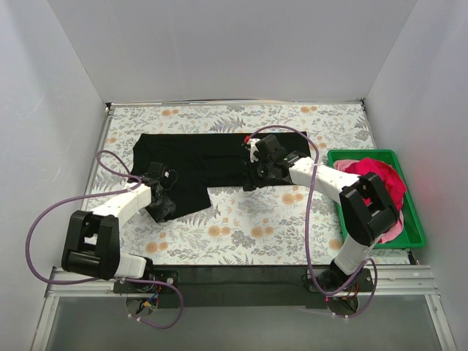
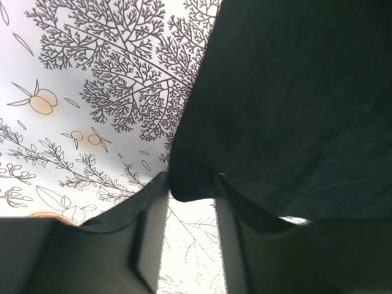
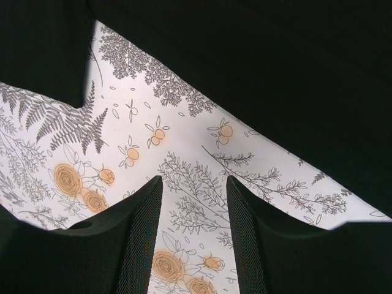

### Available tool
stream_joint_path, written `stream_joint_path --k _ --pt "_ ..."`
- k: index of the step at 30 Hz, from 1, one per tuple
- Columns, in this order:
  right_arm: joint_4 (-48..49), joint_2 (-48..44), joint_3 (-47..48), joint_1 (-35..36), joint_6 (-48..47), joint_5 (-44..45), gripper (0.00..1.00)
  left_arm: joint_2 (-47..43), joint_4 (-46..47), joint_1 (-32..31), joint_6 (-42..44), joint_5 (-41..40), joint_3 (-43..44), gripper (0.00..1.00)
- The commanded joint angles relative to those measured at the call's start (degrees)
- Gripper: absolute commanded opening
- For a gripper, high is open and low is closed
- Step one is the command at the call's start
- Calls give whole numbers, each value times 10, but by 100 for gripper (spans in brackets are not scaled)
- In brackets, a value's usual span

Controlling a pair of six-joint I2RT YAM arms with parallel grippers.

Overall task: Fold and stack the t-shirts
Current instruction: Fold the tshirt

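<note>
The black t-shirt (image 1: 212, 157) lies spread on the flowered table, with one flap reaching toward the near left. My left gripper (image 1: 164, 209) is at that flap's near end. In the left wrist view its jaws (image 2: 191, 184) stand apart, with a corner of the black t-shirt (image 2: 294, 92) lying between the fingertips. My right gripper (image 1: 253, 180) is at the shirt's near edge, in the middle. It is open and empty (image 3: 193, 180) over bare table, with black cloth (image 3: 275, 61) just ahead. The pinkish-red t-shirt (image 1: 382, 180) lies bunched in the crate.
The green plastic crate (image 1: 414, 227) stands at the right edge of the table. White walls close in the left, back and right. The flowered tablecloth (image 1: 248, 227) shows bare between the shirt and the arm bases.
</note>
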Motion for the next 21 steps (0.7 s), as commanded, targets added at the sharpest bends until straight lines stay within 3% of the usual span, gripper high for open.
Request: stream_joint_path --k 1,6,12,21 --pt "18 -16 -11 0 3 9 45 11 5 -6 -12 -2 -1 32" --pt "15 -29 -21 0 -2 33 45 3 0 -6 -11 -5 31 0" --pt "-3 -51 -28 -1 -16 80 45 16 -10 -6 -4 -3 138 0" --pt "-45 -92 -51 -1 -46 135 49 153 1 -5 19 -33 356 0"
